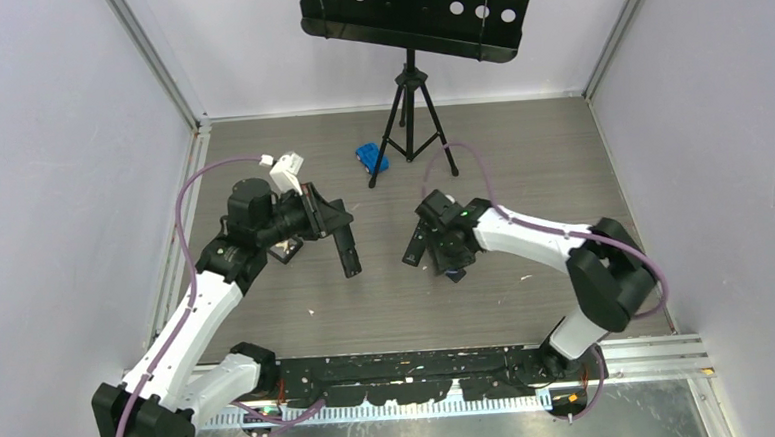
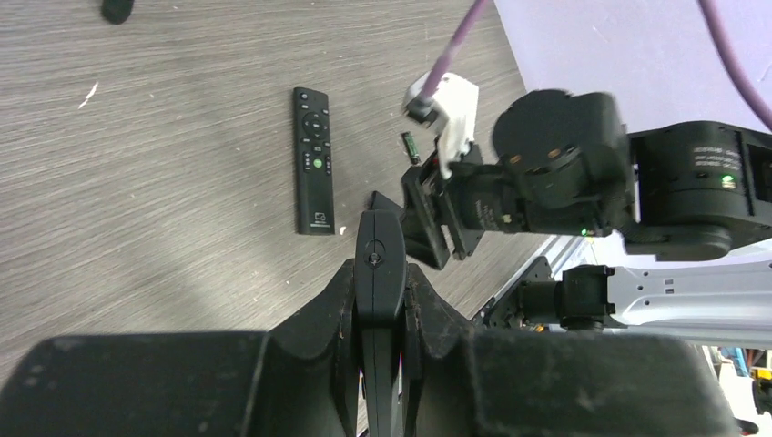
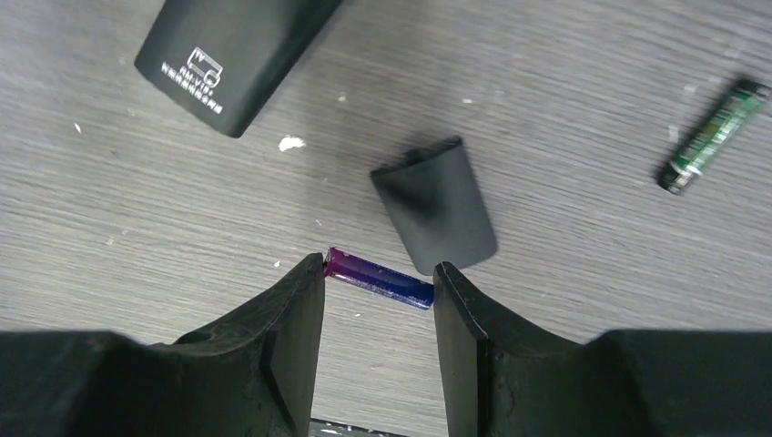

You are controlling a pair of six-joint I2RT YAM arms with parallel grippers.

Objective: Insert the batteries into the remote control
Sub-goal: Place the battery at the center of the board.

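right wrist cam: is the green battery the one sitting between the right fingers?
No, the purple battery lies between the fingertips of the right gripper; the green battery lies well off to one side.

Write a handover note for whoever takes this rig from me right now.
Left gripper: shut on the remote control.
Right gripper: fingertips bracket the purple battery end to end on the table; firm grip unclear.
Also on the table: black cover, green battery, second buttoned remote.
Done: remote control picked up, cover apparently off.
Left: seat the batteries, refit the cover.
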